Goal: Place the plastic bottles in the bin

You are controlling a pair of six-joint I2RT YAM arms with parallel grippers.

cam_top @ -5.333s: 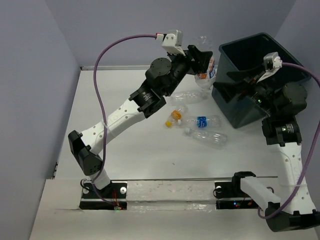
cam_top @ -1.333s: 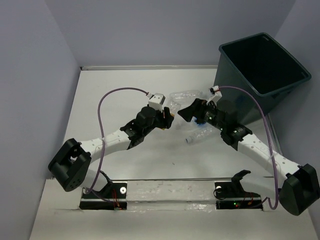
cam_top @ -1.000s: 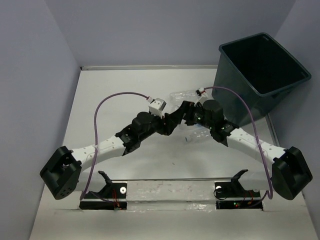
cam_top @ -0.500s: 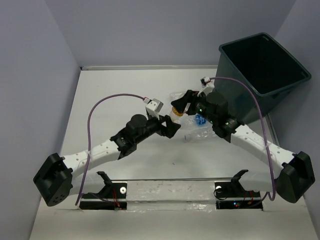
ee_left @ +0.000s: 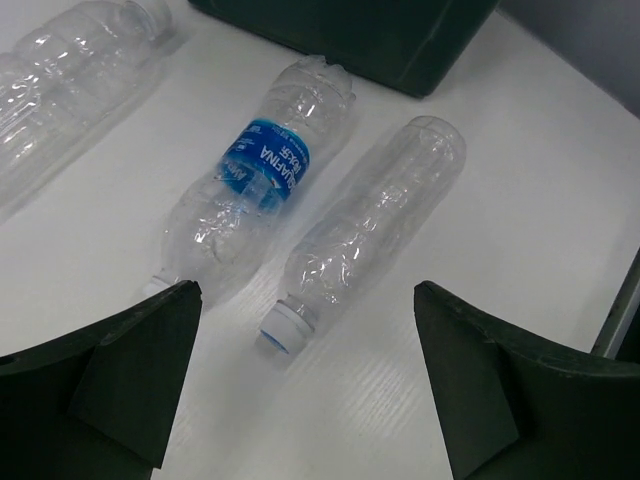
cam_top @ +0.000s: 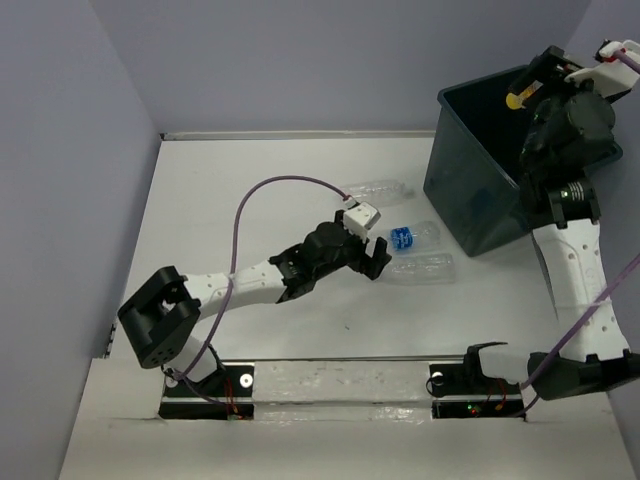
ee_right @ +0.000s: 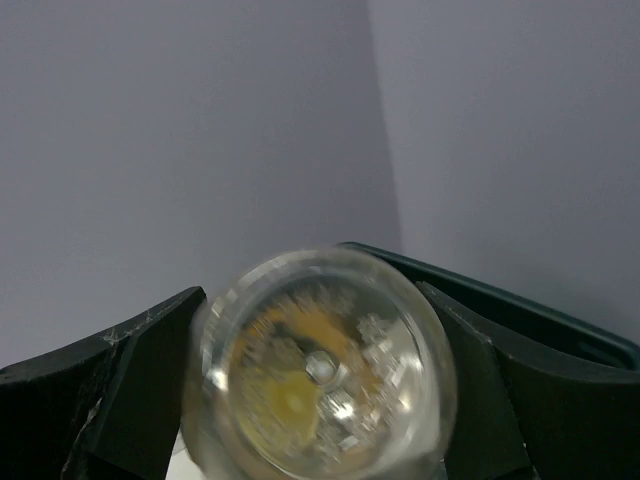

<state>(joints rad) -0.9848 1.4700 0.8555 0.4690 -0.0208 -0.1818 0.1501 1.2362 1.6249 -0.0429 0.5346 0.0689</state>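
the left gripper (ee_left: 305, 390) hangs low over the white table (cam_top: 200, 200), its jaws spread wide with nothing between them. just past its fingertips two bottles lie side by side, necks toward the gripper: a clear bottle with a white cap (ee_left: 375, 225) on the right, and a crumpled blue-labelled bottle (ee_left: 250, 190) close beside it on the left. a third clear bottle (ee_left: 70, 75) lies further left, apart from the pair. beyond them stands the dark bin (cam_top: 470, 200), with the pair's bases near its front wall. high over the bin's far side, the right gripper (cam_top: 522, 88) is opening its jaws around a small clear bottle (ee_right: 320, 375). the wrist view shows this bottle end-on, blurred, with yellow-orange inside.
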